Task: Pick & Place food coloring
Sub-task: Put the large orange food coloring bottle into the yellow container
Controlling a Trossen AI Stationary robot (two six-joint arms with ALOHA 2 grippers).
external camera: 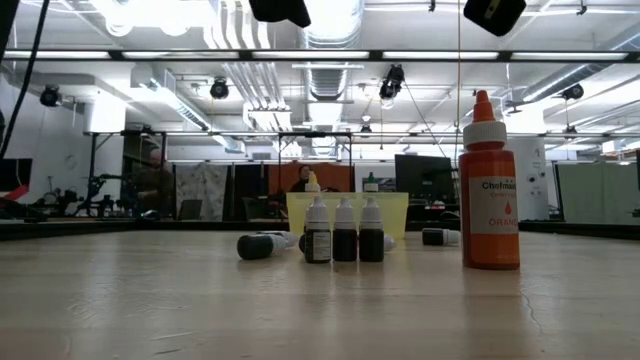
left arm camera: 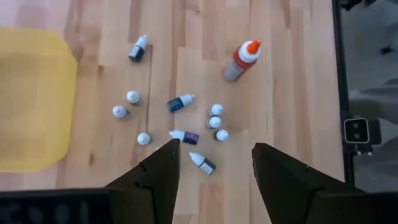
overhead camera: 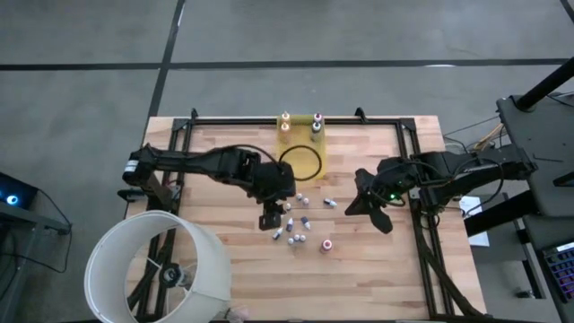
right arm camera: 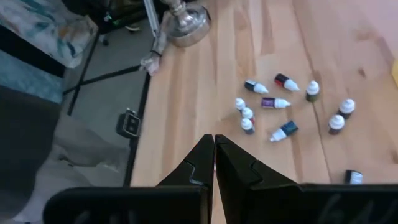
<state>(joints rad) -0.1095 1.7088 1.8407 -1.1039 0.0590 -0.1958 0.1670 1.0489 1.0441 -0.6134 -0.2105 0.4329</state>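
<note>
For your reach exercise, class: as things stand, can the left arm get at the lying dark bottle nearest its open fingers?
Probably yes: the left gripper hangs open above the lying bottle, with nothing between them.

industrial lab: exposed ducts (external camera: 330, 75), monitors (external camera: 425, 172)

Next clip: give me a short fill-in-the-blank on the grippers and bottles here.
1. The left gripper hangs over the small bottles with its fingers ____.
2. The right gripper is ____ and holds nothing.
3. The tallest bottle has an ____ cap.
4. Four bottles stand in the ____ tray.

Missing words: open; shut; orange; yellow
</note>
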